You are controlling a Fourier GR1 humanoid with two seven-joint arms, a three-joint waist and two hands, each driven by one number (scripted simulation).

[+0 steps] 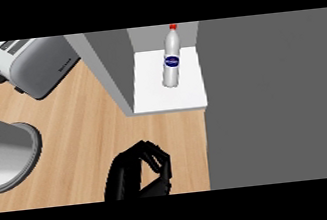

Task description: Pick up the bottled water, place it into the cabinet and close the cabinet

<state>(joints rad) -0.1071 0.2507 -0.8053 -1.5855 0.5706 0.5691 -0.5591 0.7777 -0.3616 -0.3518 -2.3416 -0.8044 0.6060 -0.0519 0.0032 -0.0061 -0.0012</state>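
Since the bottled water (171, 61) already stands inside the cabinet (169, 100), step in hand: the closing, as I judge it; pick-up and placing look done.
Left hand (137, 172): fingers curled in towards the thumb, holding nothing, low over the counter (87, 135).
Right hand: not in view.
Bottled water: well ahead of the hand and a little to its right, upright on the cabinet's white shelf, red cap at the top, apart from both side walls.
Open door (106, 67): big grey panel to the hand's right, jutting out from the shelf's right edge.
Grey panel (276, 95): fills the hand's right side; this is the open door.
Toaster (35, 65): far ahead to the hand's left, out of the way.
Next move calls for: bringing the hand to the open door's outer face, on its right, and swinging it shut towards the left without reaching into the shelf and touching the bottle.
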